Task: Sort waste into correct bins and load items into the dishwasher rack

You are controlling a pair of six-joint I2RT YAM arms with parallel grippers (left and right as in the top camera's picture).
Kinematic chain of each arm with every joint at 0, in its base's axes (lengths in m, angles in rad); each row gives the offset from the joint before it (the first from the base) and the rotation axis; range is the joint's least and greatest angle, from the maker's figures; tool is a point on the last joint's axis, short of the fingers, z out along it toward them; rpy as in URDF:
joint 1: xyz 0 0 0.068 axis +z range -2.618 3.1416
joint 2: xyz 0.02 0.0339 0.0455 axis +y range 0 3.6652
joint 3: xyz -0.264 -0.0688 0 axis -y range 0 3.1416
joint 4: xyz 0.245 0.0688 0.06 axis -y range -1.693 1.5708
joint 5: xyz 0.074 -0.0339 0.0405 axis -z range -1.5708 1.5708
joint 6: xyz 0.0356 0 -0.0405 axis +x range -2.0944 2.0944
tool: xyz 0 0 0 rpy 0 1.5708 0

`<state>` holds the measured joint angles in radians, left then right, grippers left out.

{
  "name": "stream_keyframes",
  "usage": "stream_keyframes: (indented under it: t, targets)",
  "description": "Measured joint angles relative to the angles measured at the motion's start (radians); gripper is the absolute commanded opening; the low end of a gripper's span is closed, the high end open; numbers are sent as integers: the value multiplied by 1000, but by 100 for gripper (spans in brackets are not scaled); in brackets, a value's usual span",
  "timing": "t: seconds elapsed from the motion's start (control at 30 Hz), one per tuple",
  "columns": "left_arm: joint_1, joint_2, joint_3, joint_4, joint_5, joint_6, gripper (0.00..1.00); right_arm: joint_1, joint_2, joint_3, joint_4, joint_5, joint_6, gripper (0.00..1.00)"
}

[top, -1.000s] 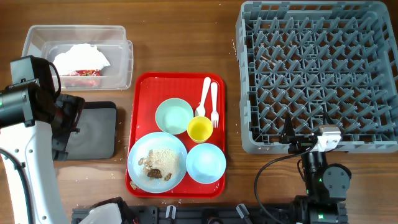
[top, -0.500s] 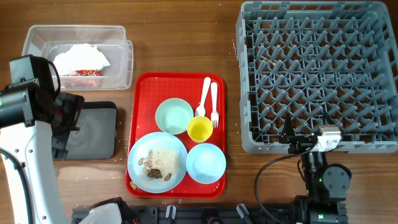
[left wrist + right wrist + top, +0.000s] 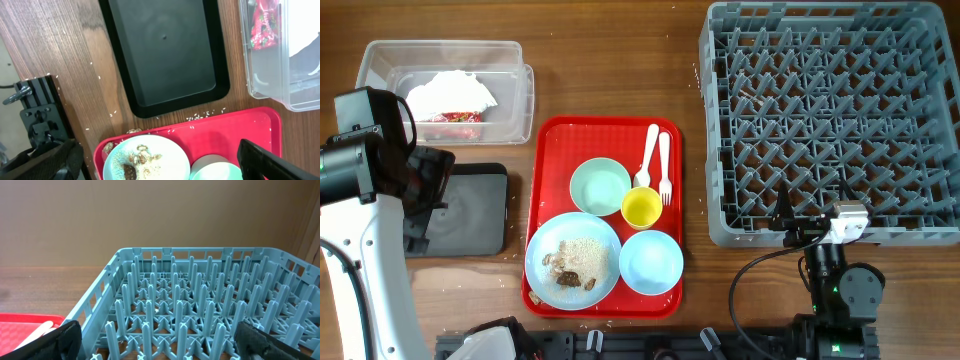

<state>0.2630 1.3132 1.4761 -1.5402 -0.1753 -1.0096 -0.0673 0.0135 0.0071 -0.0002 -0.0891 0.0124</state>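
Standing spread wide and gripping nothing, the left fingers point(image 3: 265, 160) are being held above the table point(image 3: 60, 45). The black tray point(image 3: 165, 55) is being framed just ahead of them, with the clear tub point(image 3: 280, 85) of napkins point(image 3: 450, 93) and wrappers point(image 3: 261, 25) beside it. The pale blue plate point(image 3: 150, 157) with food scraps point(image 3: 582, 256) is being seen between them on the red tray point(image 3: 235, 127). The right fingers point(image 3: 260, 342), equally wide and empty, are being held over the near edge of the dishwasher rack point(image 3: 200, 305).
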Motion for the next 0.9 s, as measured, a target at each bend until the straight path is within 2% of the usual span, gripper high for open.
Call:
stream_keyframes:
  t: [0.27,0.43,0.53,0.7,0.9]
  targets:
    - [0,0,0,8,0,-3,100,0,0,0,0,0,0,100]
    - [0,0,0,8,0,-3,100,0,0,0,27,26,-80,100]
    - [0,0,0,8,0,-3,100,0,0,-1,155,-60,-82,100]
    - [0,0,-2,8,0,-3,100,0,-2,0,510,-327,-65,100]
    - [0,0,-2,11,0,-3,100,0,-2,-1,776,-472,-17,100]
